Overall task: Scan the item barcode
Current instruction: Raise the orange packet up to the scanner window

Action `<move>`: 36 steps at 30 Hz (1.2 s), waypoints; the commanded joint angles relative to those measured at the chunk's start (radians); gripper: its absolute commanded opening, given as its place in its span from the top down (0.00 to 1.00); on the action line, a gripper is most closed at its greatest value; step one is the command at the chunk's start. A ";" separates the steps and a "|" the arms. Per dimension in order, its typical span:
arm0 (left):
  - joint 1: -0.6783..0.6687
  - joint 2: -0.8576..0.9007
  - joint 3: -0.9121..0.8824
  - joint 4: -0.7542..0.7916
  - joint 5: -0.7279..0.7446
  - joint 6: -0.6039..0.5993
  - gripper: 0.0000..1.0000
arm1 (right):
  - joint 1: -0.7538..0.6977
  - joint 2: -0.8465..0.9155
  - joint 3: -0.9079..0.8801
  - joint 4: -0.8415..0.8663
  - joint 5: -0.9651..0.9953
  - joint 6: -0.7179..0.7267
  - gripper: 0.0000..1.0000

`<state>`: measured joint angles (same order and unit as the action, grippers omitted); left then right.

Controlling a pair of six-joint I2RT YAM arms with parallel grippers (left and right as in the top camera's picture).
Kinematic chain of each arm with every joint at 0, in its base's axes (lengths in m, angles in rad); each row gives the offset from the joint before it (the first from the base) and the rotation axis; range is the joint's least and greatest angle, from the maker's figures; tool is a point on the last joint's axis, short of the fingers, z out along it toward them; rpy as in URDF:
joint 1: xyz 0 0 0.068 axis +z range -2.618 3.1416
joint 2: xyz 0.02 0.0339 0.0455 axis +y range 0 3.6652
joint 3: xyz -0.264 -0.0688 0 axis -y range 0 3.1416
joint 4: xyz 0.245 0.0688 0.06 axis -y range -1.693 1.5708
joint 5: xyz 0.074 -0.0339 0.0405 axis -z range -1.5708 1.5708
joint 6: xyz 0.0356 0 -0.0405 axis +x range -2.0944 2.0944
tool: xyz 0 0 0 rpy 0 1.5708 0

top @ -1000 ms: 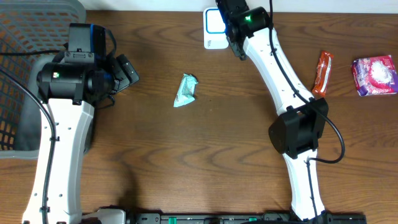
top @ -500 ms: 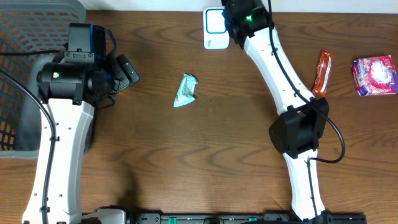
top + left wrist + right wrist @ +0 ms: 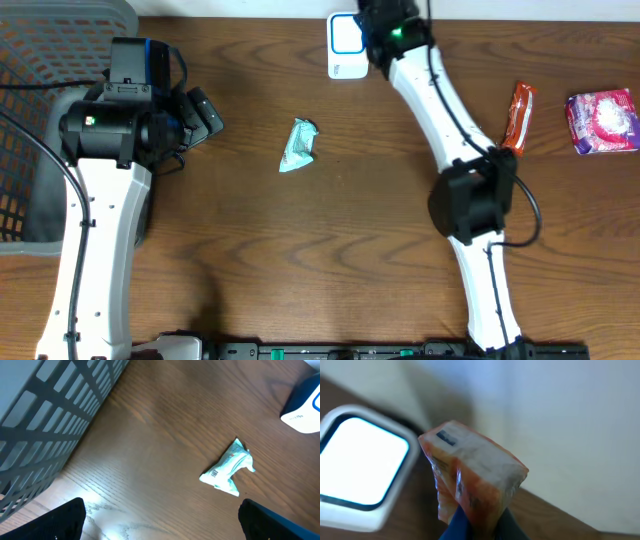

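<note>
In the right wrist view my right gripper [image 3: 480, 527] is shut on an orange and white snack packet [image 3: 470, 475], held upright just right of the white scanner [image 3: 362, 460] and its bright window. Overhead, the scanner [image 3: 345, 45] sits at the table's far edge with the right wrist [image 3: 390, 28] beside it; the arm hides the packet there. My left gripper [image 3: 205, 115] stands open over bare wood near the basket, its black fingertips [image 3: 65, 520] wide apart with nothing between them. A teal packet [image 3: 299, 146] lies mid-table with a barcode showing on it [image 3: 227, 467].
A grey mesh basket [image 3: 40, 60] fills the far left, and its wall [image 3: 45, 420] is close to the left gripper. At the right lie an orange-red bar [image 3: 519, 116] and a pink and purple packet [image 3: 602, 121].
The right arm has shifted slightly to the left, keeping the packet by the scanner. The left arm and the teal packet have not moved.
</note>
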<state>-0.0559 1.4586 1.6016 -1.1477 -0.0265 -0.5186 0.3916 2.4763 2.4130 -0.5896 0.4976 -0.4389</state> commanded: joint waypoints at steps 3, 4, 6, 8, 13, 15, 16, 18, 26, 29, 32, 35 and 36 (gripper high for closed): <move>0.002 -0.002 0.004 -0.003 -0.008 0.013 0.02 | 0.040 0.040 0.005 0.053 -0.061 0.069 0.99; 0.002 -0.002 0.004 -0.003 -0.009 0.013 0.02 | 0.042 0.040 0.005 0.055 -0.079 0.068 0.99; 0.002 -0.002 0.004 -0.003 -0.008 0.013 0.02 | 0.045 0.040 0.005 0.050 -0.089 0.068 0.99; 0.002 -0.002 0.004 -0.003 -0.009 0.013 0.02 | 0.045 0.040 0.005 0.039 -0.089 0.068 0.99; 0.002 -0.002 0.004 -0.003 -0.008 0.013 0.02 | 0.046 0.039 0.005 0.041 -0.029 0.068 0.99; 0.002 -0.002 0.004 -0.003 -0.008 0.013 0.02 | 0.047 0.039 0.005 0.039 -0.016 0.064 0.99; 0.002 -0.002 0.004 -0.003 -0.008 0.013 0.02 | 0.047 0.039 0.005 0.035 -0.013 0.064 0.99; 0.002 -0.002 0.004 -0.003 -0.008 0.013 0.02 | 0.047 0.039 0.005 0.029 -0.010 0.064 0.99; 0.002 -0.002 0.004 -0.003 -0.009 0.013 0.02 | 0.062 0.039 0.005 0.033 -0.010 0.064 0.99; 0.002 -0.002 0.004 -0.003 -0.009 0.013 0.02 | 0.065 0.039 0.009 0.033 -0.009 0.065 0.99; 0.002 -0.002 0.004 -0.003 -0.008 0.013 0.02 | 0.065 0.036 0.009 0.033 0.003 0.064 0.99; 0.002 -0.002 0.004 -0.003 -0.009 0.013 0.02 | 0.065 0.027 0.009 0.051 0.100 0.064 0.99; 0.002 -0.002 0.004 -0.003 -0.009 0.013 0.02 | 0.065 0.021 0.009 0.063 0.145 0.064 0.99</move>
<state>-0.0559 1.4586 1.6016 -1.1481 -0.0261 -0.5186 0.4526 2.5328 2.4073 -0.5453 0.5198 -0.3943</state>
